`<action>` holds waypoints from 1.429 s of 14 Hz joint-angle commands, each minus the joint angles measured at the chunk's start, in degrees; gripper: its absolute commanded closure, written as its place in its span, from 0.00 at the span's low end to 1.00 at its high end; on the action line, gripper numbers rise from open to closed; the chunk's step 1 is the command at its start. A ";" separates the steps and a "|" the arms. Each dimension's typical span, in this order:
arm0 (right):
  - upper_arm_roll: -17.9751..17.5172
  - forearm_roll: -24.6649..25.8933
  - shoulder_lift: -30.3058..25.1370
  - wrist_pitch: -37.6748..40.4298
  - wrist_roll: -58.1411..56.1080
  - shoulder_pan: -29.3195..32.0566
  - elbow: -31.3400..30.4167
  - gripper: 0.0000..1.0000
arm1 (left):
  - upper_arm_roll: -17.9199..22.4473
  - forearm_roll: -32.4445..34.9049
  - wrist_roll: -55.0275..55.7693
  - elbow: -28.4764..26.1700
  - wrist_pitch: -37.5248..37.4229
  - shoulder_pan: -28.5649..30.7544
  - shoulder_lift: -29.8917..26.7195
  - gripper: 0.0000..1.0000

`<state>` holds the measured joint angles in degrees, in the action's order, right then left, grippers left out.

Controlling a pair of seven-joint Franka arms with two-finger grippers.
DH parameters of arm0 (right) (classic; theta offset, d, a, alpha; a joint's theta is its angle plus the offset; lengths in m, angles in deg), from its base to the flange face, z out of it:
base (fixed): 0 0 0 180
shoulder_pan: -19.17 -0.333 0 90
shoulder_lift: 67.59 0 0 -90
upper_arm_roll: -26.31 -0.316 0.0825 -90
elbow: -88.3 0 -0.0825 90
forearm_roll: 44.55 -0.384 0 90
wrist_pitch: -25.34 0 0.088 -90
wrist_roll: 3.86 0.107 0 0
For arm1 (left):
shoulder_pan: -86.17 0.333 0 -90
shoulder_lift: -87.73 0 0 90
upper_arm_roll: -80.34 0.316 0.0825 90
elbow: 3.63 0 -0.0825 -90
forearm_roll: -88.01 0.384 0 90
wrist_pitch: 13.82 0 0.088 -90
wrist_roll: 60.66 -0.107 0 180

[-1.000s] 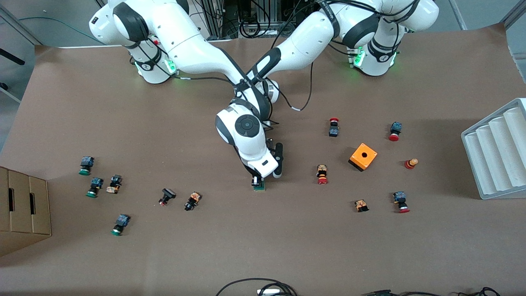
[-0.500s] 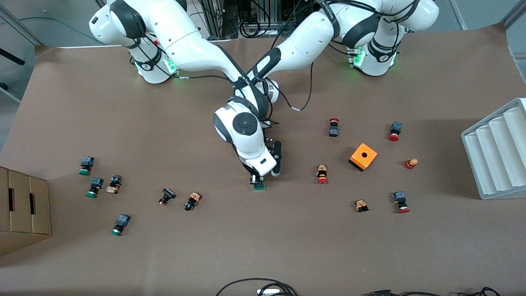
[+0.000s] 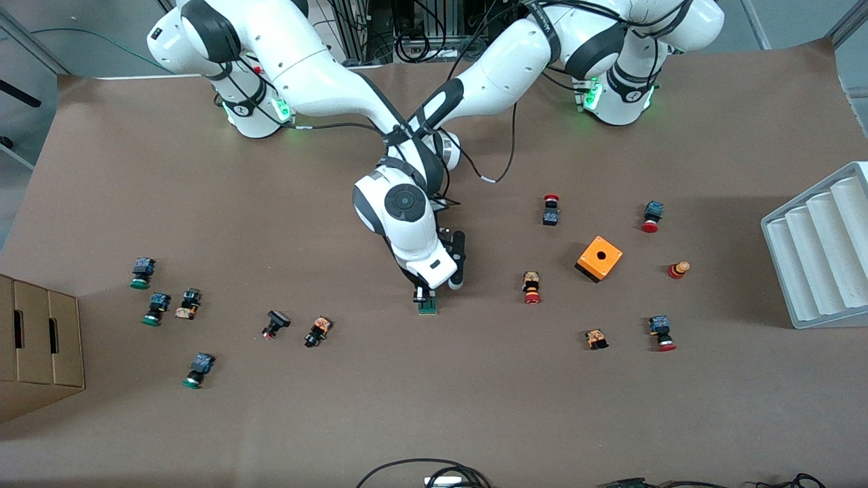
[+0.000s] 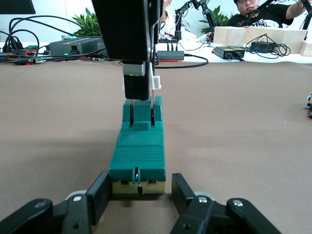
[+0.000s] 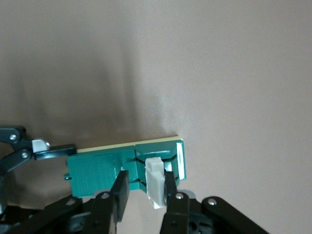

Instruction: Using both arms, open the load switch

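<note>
The green load switch [image 3: 427,306] lies mid-table on the brown paper. My right gripper [image 3: 424,296] comes down on it from above, part open at the white end piece [image 5: 155,187] of the load switch [image 5: 102,171]; it [image 5: 145,179] has that piece between its fingers, not gripped. My left gripper [image 4: 139,189] sits low on the table at the other end of the load switch [image 4: 139,151], the end farther from the front camera. Its fingers [image 4: 100,195] are shut on the load switch's sides. The front view hides it under the right arm's hand. The right gripper [image 4: 141,90] shows at the white piece.
Several small red- and green-capped push buttons lie scattered toward both ends of the table. An orange box with a hole [image 3: 599,257] and a grey ribbed rack [image 3: 824,244] stand toward the left arm's end. A cardboard box [image 3: 41,339] stands at the right arm's end.
The right arm's wrist and hand have shifted a little toward the robots' bases. The load switch and the left arm have stayed in place.
</note>
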<state>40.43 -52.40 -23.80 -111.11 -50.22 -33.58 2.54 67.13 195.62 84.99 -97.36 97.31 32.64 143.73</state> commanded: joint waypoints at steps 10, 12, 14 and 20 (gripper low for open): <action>-0.14 -0.06 -4.23 0.66 0.31 -0.86 -5.02 0.64 | 0.56 0.32 1.38 0.83 0.75 0.09 1.39 0.42; -0.14 -0.06 -4.49 0.66 0.30 -0.78 -5.20 0.64 | 0.56 0.41 1.38 0.83 0.66 0.09 1.48 0.42; -0.14 -0.06 -4.85 0.75 0.30 -0.86 -5.46 0.64 | 0.56 0.41 1.38 0.83 0.75 0.18 1.39 0.42; -0.14 0.03 -4.94 0.75 0.30 -0.86 -5.82 0.64 | 0.56 0.32 1.38 0.83 0.66 0.09 1.39 0.42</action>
<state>40.33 -52.40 -26.70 -111.00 -50.22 -33.86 -0.59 67.13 195.62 85.05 -97.36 97.31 32.64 143.73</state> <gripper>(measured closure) 0.639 0.414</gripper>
